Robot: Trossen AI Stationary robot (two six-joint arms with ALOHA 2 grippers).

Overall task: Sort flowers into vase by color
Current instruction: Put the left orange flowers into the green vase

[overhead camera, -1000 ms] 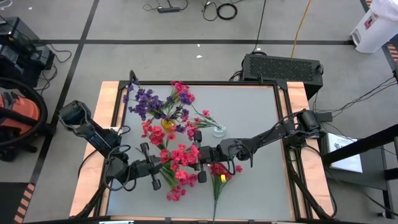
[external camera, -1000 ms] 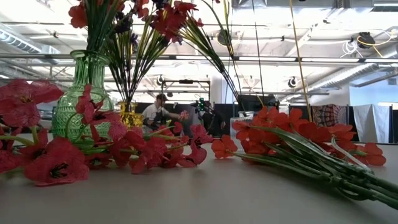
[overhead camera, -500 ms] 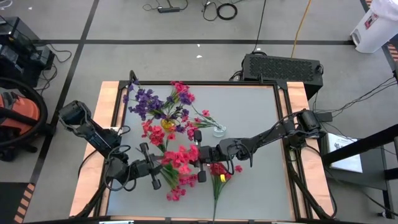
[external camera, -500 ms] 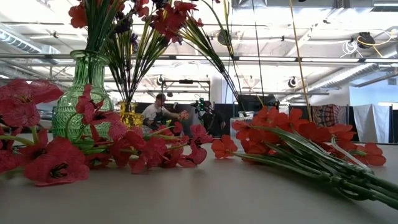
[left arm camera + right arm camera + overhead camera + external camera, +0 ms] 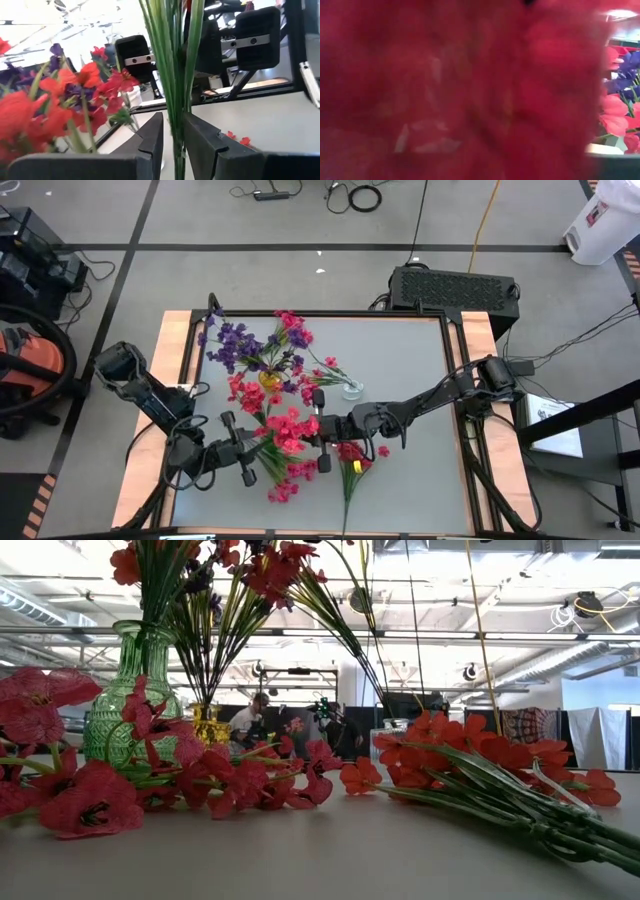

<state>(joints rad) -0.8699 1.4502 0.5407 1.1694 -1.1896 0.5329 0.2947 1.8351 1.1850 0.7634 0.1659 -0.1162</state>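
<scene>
Seen from above, both arms meet over the middle of the table (image 5: 420,480), each reaching in low from its own side. Between them hangs a sprig of pink-red flowers (image 5: 285,430), blossoms bunched in the middle and the green stem (image 5: 172,75) trailing toward the left arm.

The left gripper (image 5: 243,450) sits at the near left of that bunch. Its wrist view shows the stem passing upright through the gap between its two dark fingers (image 5: 150,142); the fingers stand a little apart, and the stem runs between them without being squeezed, so far as the picture lets one judge.

The right gripper (image 5: 318,432) comes in from the right and is buried in the blossom end of the same sprig. Its own camera sees almost nothing but red petals pressed up against the lens (a sliver of purple shows at one edge). Its fingers are pressed together, but whether they pinch the sprig cannot be told.

At the far left of the table a green glass vase (image 5: 130,690) holds red stems, with a yellow vase (image 5: 270,380) beside it carrying purple flowers (image 5: 232,342). More pink-red sprigs lie flat on the table near the front, one loose bunch (image 5: 480,765) to the right with its stems pointing toward the near edge.
</scene>
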